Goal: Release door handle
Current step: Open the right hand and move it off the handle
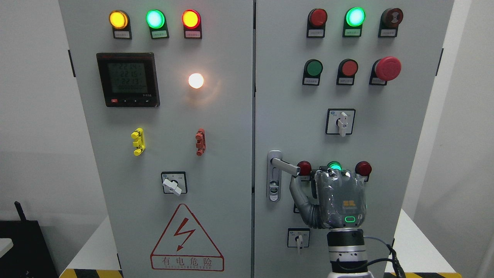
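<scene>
Looking at the grey cabinet's right door (409,127), I see the silver lever door handle (286,166) jutting right from its lock plate. My right hand (335,200) stands upright just beside it, palm toward the panel, thumb (299,195) reaching up under the handle's tip; I can't tell whether they touch. The fingers look loosely curled, holding nothing.

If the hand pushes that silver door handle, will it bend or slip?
The door handle looks like rigid metal, so it will probably pivot, not bend. Its smooth, shiny finish may be slippery. The right hand sits just beside its tip, thumb reaching up near it.
</scene>
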